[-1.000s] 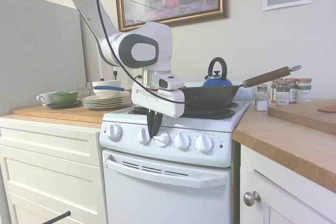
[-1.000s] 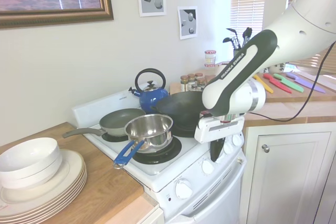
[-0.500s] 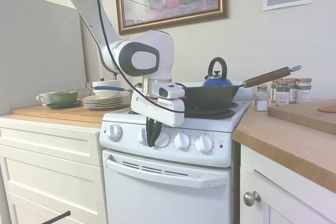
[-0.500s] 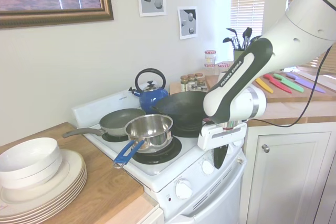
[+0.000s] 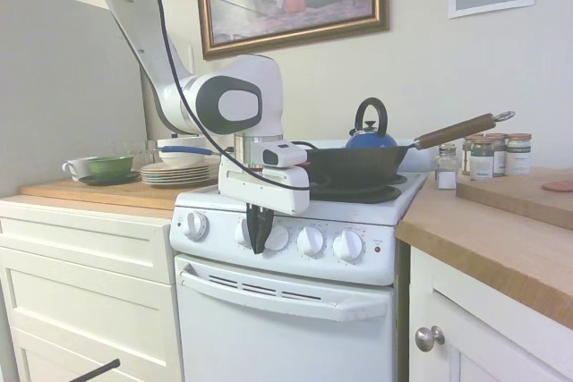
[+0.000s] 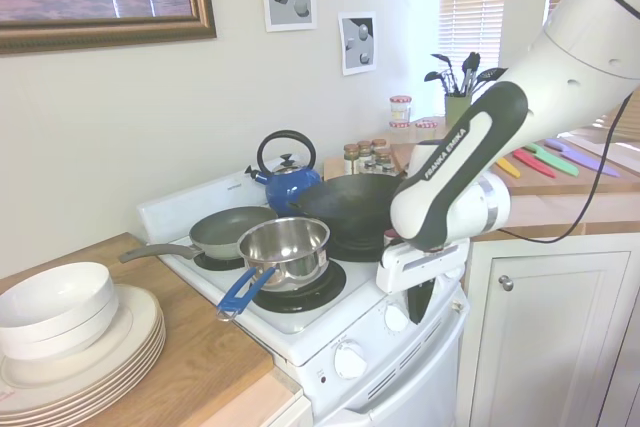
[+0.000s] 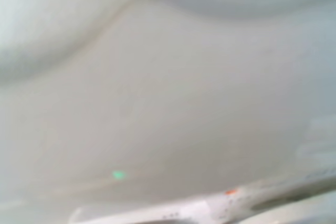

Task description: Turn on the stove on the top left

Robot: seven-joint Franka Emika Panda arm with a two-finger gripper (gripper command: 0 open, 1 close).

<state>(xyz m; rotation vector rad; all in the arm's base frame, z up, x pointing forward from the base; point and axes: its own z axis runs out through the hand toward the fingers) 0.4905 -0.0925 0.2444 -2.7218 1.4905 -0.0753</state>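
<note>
The gripper point(image 5: 259, 237) has slid left along the front of the stove point(image 5: 295, 248) over the last second and dropped a touch. A second ago it hung between the second and third knobs; now its dark fingers still hang between them, hiding part of each. In the second exterior view the gripper point(image 6: 420, 302) hangs tight against the control panel, with a knob point(image 6: 396, 318) just beside it.

The fingers look drawn close together, coming to a narrow point, and they do not pinch a knob. The wrist view gives only a pale blur of white enamel, so no help there.

My read: the arm has not settled onto a knob, so no twist is under way. Whether either knob governs the top-left burner cannot be checked — no markings are legible.

The stove itself is narrow and white, set between the wooden counter point(image 5: 98, 192) on the left and more counter on the right. Five round white knobs run across the front, the leftmost knob point(image 5: 195, 225) set a little apart, and a small red light point(image 5: 377, 248) sits at the right end. Below is the oven door with its white handle point(image 5: 286, 297). On top sit a dark wok point(image 5: 354, 167), a blue kettle point(image 5: 370, 136), a steel saucepan point(image 6: 285, 247) and a frying pan point(image 6: 225, 232).
</note>
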